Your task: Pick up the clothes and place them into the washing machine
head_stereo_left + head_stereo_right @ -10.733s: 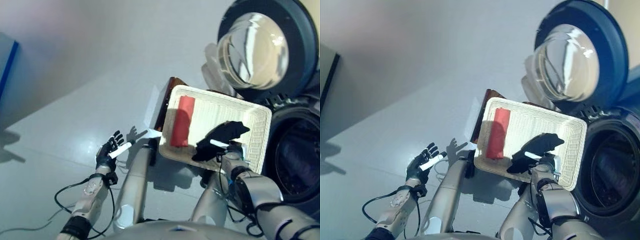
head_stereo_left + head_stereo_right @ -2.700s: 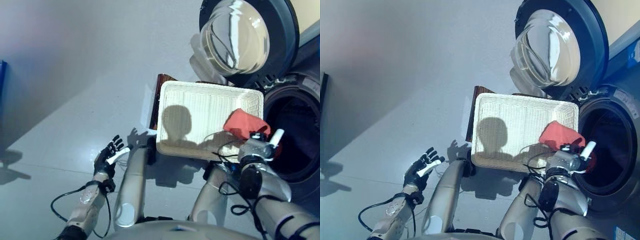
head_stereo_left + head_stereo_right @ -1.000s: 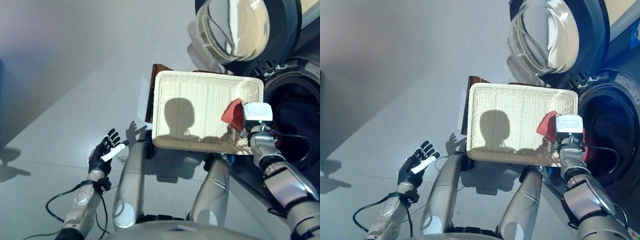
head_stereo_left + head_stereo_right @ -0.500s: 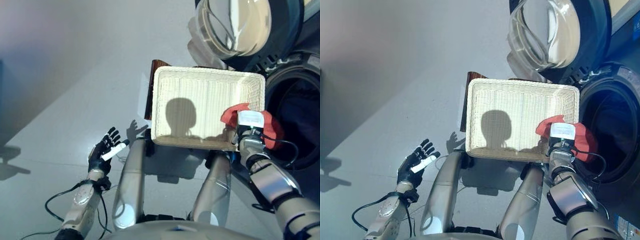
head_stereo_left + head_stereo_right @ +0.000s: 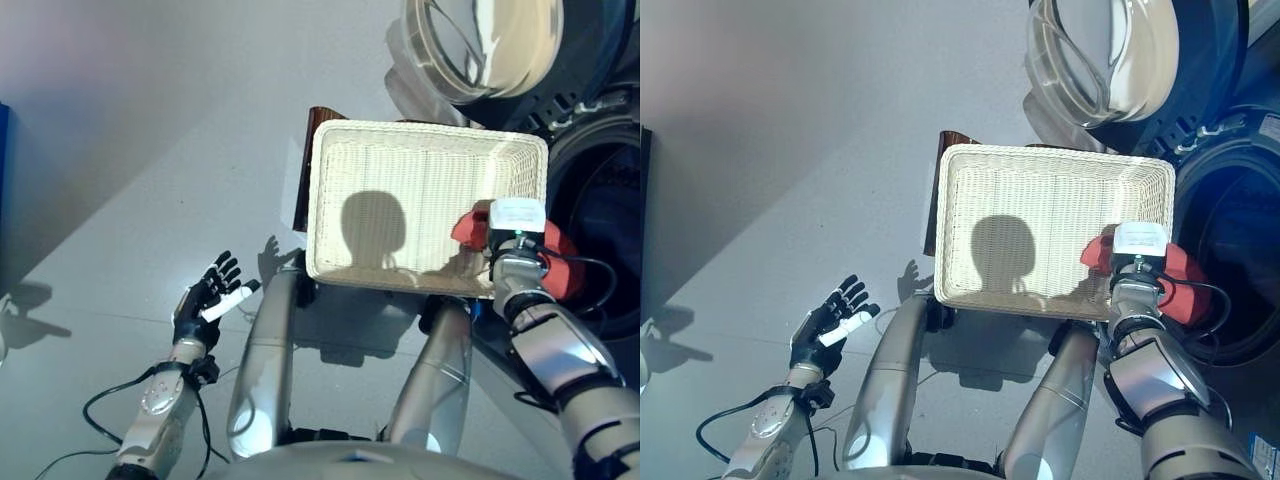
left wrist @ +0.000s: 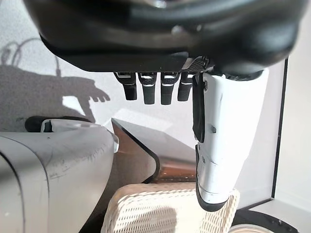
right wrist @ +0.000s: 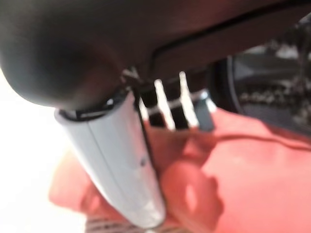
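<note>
- Right hand closing around red cloth, hanging over wicker basket rim toward washing machine drum, probably for dropping in.
- Left hand idling with fingers spread, above floor.

Bright, hard light from above | a round head-shaped shadow is cast into the white basket | a fingered shadow is thrown on the pale floor beside the left hand | glare is seen on the washer door glass | the red cloth is blurred in the right wrist view
</note>
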Controlling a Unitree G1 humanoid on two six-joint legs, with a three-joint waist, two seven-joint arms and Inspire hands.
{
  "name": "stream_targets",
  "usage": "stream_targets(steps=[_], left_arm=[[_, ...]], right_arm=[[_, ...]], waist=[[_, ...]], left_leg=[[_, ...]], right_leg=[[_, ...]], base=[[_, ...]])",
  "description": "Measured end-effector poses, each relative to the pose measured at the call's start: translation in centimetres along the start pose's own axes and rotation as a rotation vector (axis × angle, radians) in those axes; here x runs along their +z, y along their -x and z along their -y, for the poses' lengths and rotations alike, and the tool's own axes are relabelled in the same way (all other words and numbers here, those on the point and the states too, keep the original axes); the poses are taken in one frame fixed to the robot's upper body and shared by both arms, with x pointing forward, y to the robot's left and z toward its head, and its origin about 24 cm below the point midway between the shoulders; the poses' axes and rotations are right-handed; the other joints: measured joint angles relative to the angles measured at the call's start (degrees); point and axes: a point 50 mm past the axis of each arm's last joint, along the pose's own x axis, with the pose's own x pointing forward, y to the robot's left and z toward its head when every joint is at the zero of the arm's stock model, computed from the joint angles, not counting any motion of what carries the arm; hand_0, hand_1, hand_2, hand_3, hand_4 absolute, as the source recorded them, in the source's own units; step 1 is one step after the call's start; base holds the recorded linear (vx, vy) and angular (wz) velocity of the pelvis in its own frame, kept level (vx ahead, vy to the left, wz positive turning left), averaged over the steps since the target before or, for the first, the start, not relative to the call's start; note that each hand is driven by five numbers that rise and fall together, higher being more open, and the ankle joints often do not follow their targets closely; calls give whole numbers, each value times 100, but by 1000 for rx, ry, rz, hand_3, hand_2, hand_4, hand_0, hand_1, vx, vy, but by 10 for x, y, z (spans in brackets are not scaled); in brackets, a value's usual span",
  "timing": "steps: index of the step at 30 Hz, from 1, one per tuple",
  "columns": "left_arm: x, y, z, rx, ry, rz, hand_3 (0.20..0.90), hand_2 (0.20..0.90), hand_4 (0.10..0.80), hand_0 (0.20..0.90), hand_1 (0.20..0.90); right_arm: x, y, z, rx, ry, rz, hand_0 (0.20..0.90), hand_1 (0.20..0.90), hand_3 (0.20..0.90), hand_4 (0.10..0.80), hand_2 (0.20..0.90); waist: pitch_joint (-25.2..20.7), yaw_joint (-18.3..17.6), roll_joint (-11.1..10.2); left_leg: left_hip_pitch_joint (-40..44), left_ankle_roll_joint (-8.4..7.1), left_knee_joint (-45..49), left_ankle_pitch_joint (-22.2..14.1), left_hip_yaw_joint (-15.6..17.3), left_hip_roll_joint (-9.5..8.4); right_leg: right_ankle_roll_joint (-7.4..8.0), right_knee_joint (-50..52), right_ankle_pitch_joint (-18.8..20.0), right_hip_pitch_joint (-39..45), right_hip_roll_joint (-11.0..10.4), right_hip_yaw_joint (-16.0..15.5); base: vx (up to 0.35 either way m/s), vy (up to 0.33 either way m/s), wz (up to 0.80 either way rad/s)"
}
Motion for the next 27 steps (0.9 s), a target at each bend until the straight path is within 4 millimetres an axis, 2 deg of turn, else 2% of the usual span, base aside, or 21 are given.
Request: stream_targets(steps=[5,11,13,17,19,20,23,27], left_arm=[[3,0,-4,25,0,11,900,900,800,900,900],[6,0,-11,61,1,23,900,900,800,900,900],[4,1,-13,72,7,19,900,900,800,900,900],[-3,2,-15,101,28,-3,900,900,800,900,900],[-2,2,-15,100,27,2,900,900,800,900,900],[-2,2,-15,95,27,2,900,900,800,900,900],[-1,2,-14,88,27,8,900,900,800,900,900],[-4,4,-15,90,28,-5,900,900,800,900,900]], right_arm=[[1,2,-2,-8,-59,-5,200,200,200,300,200],[2,1,8,-73,-142,-5,200,200,200,300,200],[0,5,14,-130,-259,-19,200,200,200,300,200],[0,17,4,-185,-607,-155,200,200,200,300,200],[-2,16,-3,-162,-746,-239,200,200,200,300,200],[-5,16,-10,-132,-856,-296,200,200,200,300,200],[-12,12,-9,-135,-1068,-395,200,200,200,300,200],[-24,10,-13,-146,-1481,-601,200,200,200,300,200]], waist=[[0,-41,-2],[4,-215,-14],[18,-247,-37],[30,-308,-99],[18,-337,-136],[-14,-332,-153],[-37,-341,-172],[-80,-303,-168]], left_leg=[[3,-26,-25,15,6,6],[56,-2,-121,32,15,18],[152,9,-304,187,41,27],[727,-79,-998,419,18,17],[886,-131,-1222,431,0,22],[956,-159,-1366,568,-23,26],[1052,-205,-1691,710,-31,32],[1304,-233,-1995,835,-44,38]], right_leg=[[-2,-44,1,6,14,-9],[-24,-161,28,57,87,-16],[-8,-342,141,135,133,-31],[5,-1002,398,658,217,-145],[-4,-1141,429,787,224,-195],[-29,-1225,463,841,230,-219],[-105,-1357,527,853,241,-286],[-122,-1530,564,1063,266,-349]], base=[[0,0,0],[-20,-11,-2],[-88,-28,-6],[64,-48,-13],[-16,-28,-2],[-63,-15,2],[43,-24,3],[40,-30,1]])
